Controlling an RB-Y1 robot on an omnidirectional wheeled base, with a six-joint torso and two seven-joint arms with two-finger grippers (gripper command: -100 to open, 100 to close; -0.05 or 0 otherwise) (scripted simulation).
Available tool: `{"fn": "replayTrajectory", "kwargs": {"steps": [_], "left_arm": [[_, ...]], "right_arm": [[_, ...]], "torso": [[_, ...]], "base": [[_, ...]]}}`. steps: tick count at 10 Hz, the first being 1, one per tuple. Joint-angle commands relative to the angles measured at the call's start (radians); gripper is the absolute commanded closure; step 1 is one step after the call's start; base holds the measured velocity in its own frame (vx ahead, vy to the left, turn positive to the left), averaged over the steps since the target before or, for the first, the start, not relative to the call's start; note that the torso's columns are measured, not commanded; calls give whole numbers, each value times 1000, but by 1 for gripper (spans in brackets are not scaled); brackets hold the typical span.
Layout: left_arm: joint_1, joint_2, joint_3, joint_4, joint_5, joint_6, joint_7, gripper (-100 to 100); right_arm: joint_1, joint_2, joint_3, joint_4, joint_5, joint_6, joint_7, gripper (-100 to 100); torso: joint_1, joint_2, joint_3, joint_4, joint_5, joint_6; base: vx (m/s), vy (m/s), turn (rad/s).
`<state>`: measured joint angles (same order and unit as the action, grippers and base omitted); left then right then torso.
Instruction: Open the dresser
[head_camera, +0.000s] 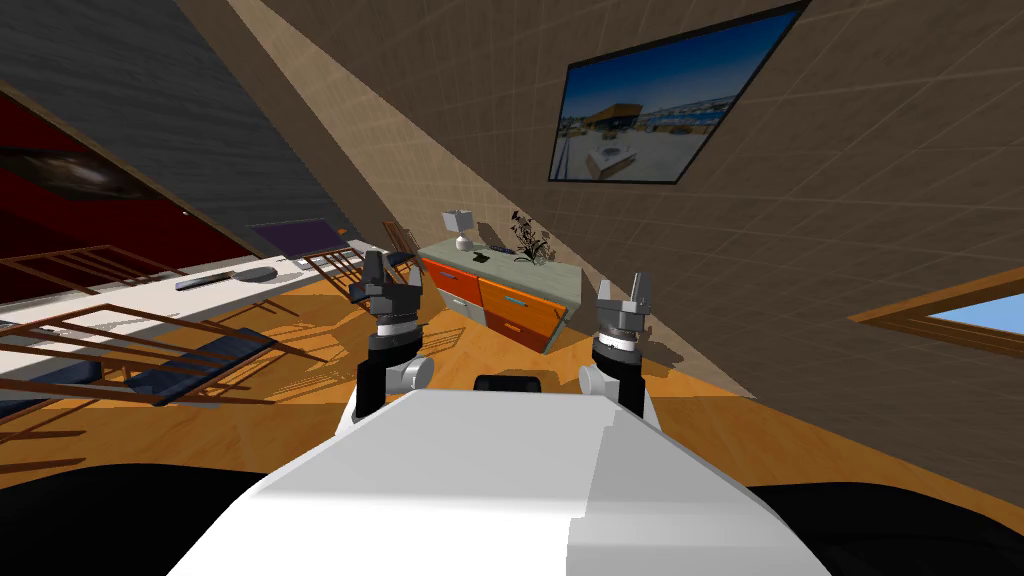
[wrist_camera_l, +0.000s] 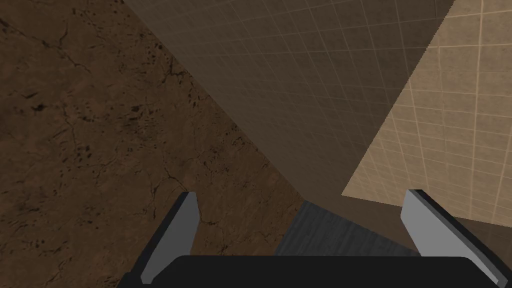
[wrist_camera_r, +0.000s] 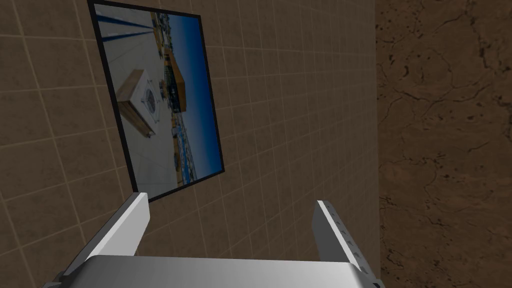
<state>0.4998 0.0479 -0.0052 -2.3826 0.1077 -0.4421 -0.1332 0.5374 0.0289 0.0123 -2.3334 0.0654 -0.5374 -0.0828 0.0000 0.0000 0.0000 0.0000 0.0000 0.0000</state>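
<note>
The low, long dresser (head_camera: 500, 297) has a pale grey-green top and a front split into panels, most of them bright orange and a few light grey, some with a small pale handle. It stands upright on the orange-brown wooden floor (head_camera: 300, 420), its back along the brown tiled wall (head_camera: 640, 260), well across the room. Its slant is the one the whole head view shares. Every front panel sits flush with the others, so it looks shut. Finer detail of the handles cannot be made out.
</note>
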Motion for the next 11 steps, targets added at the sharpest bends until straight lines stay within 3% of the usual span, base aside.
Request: {"fn": "replayTrajectory", "kwargs": {"steps": [1, 9, 10, 11], "left_arm": [[0, 0, 0, 0, 0, 0, 0, 0], [0, 0, 0, 0, 0, 0, 0, 0], [-5, 28, -3, 15, -3, 2, -1, -100], [-13, 50, -7, 37, -8, 5, -3, -100]], "right_arm": [[0, 0, 0, 0, 0, 0, 0, 0], [0, 0, 0, 0, 0, 0, 0, 0], [0, 0, 0, 0, 0, 0, 0, 0], [0, 0, 0, 0, 0, 0, 0, 0]], "torso": [[0, 40, -82, 41, 0, 0], [0, 618, -1234, 617, 0, 0], [0, 691, -1382, 691, 0, 0], [0, 725, -1451, 724, 0, 0]], "base": [[0, 0, 0], [0, 0, 0], [17, -4, -23], [33, -13, -55]]}}
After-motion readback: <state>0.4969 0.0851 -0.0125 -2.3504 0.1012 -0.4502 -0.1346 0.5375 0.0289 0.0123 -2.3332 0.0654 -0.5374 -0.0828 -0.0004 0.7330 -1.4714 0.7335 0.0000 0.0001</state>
